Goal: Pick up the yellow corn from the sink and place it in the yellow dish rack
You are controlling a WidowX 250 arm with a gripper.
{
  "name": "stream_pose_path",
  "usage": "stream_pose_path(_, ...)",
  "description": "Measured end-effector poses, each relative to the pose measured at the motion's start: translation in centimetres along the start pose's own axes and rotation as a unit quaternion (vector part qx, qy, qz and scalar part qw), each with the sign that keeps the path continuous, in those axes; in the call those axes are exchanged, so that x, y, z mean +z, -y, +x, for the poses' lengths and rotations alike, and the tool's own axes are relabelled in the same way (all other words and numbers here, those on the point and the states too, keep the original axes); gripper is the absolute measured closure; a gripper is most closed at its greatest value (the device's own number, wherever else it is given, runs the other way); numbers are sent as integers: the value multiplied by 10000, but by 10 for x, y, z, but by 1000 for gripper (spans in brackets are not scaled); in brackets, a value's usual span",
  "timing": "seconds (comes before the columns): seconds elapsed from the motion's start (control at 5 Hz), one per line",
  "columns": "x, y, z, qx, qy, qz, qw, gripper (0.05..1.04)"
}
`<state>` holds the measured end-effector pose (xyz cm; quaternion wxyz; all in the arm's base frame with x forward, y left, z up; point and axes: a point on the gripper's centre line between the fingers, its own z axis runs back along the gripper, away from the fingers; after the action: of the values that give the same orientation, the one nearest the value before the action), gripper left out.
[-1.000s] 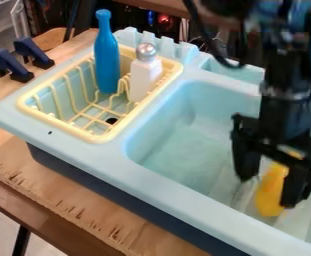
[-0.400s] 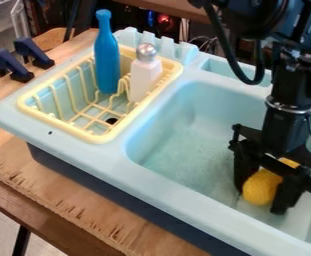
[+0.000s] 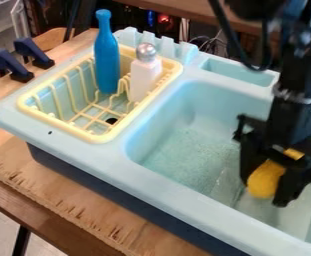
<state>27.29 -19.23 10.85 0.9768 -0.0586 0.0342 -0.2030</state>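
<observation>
Resting on the wooden bench (image 3: 64,195), the toy sink (image 3: 164,185) is fitted near its left edge with a yellow dish rack (image 3: 64,125). The black gripper (image 3: 264,192) is positioned over the basin (image 3: 184,142), toward the front edge. A blue bottle (image 3: 107,60) is racked upright beside a silver-topped white shaker (image 3: 144,80). A yellow object (image 3: 264,180) is clamped in the gripper.
</observation>
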Motion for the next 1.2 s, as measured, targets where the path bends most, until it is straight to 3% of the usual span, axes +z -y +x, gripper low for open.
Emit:
stream_pose_path(0.2,38,-3,-26,62,389,158,9991,404)
stream_pose_path(0.4,64,-25,-52,355,545,446,9969,404)
stream_pose_path(0.6,66,-63,-72,916,244,845,9919,404)
stream_pose_path(0.8,74,-106,-86,1425,463,723,9861,404)
stream_pose_path(1.0,80,-130,-97,1776,645,587,9802,404)
stream_pose_path(1.2,82,-143,-102,1963,674,537,9767,404)
